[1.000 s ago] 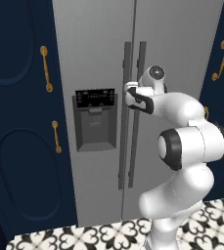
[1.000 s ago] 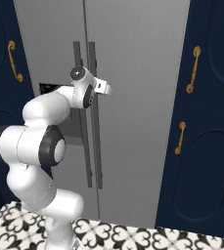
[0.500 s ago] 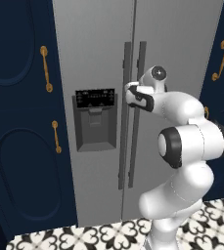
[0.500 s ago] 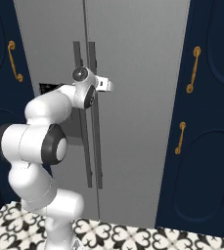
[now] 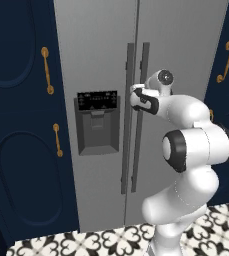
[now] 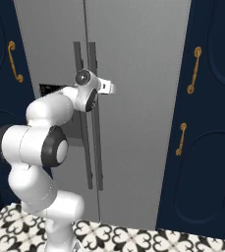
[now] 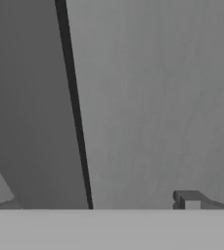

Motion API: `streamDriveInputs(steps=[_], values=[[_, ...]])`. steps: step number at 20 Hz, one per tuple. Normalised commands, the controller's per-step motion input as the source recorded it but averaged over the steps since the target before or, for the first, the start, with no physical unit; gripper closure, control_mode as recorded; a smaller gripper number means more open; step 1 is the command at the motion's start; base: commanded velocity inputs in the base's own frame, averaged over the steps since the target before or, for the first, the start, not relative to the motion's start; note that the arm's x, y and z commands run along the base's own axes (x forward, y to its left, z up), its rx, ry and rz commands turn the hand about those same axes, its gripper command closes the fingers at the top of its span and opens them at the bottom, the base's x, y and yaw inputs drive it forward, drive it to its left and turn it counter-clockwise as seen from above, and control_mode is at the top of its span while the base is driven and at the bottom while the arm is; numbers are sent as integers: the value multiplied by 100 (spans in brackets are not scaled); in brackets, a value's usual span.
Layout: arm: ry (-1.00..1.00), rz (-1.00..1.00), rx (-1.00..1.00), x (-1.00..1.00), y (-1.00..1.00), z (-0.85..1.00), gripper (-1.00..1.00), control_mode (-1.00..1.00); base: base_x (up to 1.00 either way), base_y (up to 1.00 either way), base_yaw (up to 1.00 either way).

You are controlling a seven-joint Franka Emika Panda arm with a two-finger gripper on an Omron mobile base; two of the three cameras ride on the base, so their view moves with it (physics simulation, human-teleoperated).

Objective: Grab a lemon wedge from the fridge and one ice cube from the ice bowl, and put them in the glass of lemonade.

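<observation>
Claw (image 6: 109,88) wide open at fridge (image 5: 101,60) bar handles (image 5: 136,120), doors shut.

My arm (image 5: 193,145) is white with dark joints. Before me the fridge (image 5: 101,60) is plain grey, its two long bar handles (image 5: 136,120) a darker grey, and its dispenser panel (image 5: 97,122) is dark with a black strip on top. The cabinets (image 5: 16,125) on both sides are navy with gold handles (image 5: 47,70). The floor (image 5: 106,240) is tiled in a black-and-white floral pattern.
</observation>
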Motion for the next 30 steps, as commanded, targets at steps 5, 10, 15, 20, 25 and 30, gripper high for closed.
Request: streamDriveInputs(steps=[5,10,15,20,25,30], values=[[-7,-7,1,9,-5,0,-100,-100,0,0,0],[0,0,0,5,-1,0,-100,-100,0,0,0],[0,0,0,10,0,0,100,-100,0,0,0],[0,0,0,1,-1,0,100,-100,0,0,0],[0,-1,1,-5,-61,3,100,-100,0,0,0],[0,-5,11,-51,-90,8,100,-100,0,0,0]])
